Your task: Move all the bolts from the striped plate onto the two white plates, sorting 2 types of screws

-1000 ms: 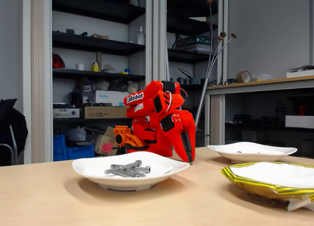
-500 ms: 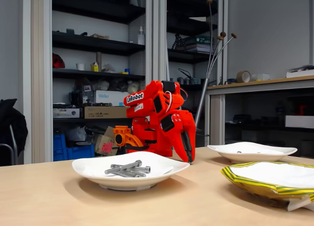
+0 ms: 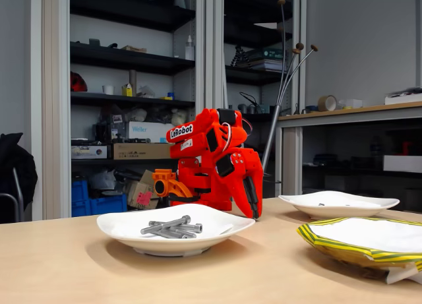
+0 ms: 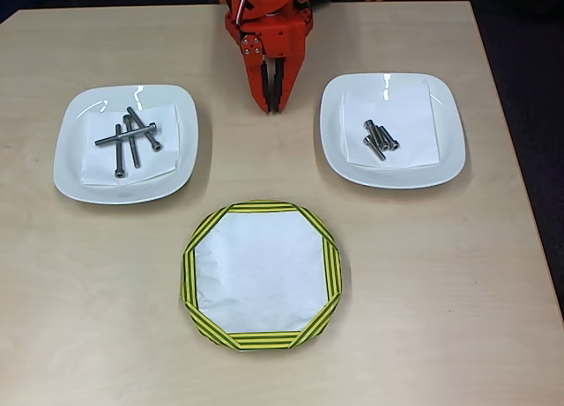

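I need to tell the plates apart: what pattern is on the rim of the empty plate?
Yellow and dark green stripes on the striped plate, clearest in the overhead view.

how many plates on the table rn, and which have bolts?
3. Left white plate holds the long bolts; right white plate holds the short bolts; striped plate sits front centre, with no bolts.

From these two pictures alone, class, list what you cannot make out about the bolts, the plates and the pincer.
- Short bolts: exact count unclear in the overhead view, bunched and small; in the fixed view the right white plate's rim hides them.
- Striped plate: cut off by the fixed view's right edge.
- Pincer: pointing down at the table; the overhead angle shows that its fingers meet.
- Arm base: cut off by the overhead view's top edge.
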